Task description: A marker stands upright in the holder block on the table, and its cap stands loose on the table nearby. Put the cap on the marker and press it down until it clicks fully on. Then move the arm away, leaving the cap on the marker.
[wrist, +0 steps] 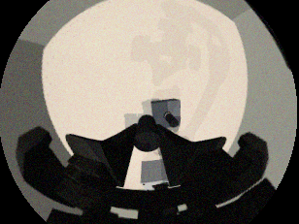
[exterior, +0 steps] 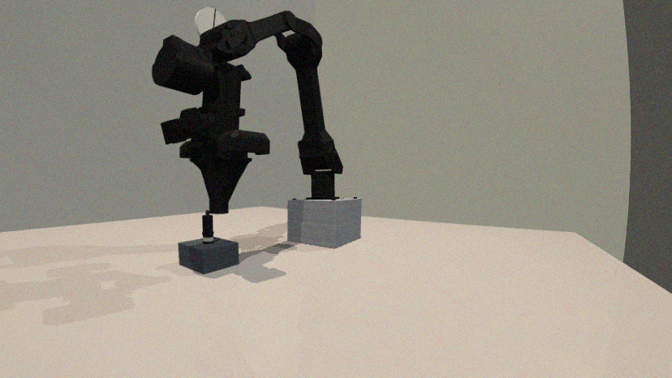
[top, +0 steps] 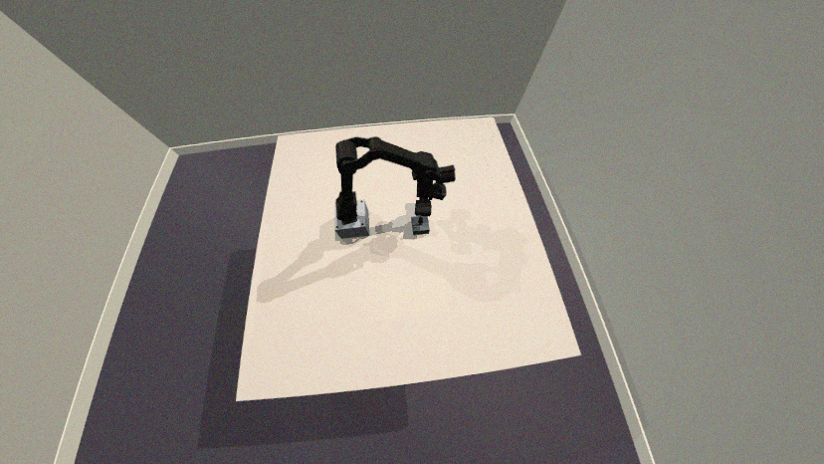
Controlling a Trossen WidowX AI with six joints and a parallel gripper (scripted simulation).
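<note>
The holder block is dark grey and sits on the table. The black marker stands upright in it, with a thin nib on top and a pale band low down. My gripper points down, shut on the cap. The dark round cap shows between the fingertips in the wrist view; the fingers mostly hide it in the exterior view. The fingertips are close to the marker's nib height, a little right of it in the exterior view. The cap looks off the marker, to its left in the wrist view.
The grey box under the arm's base stands on the pale table, behind and right of the holder in the exterior view. The arm arches between base and holder. A round white clock hangs on the wall.
</note>
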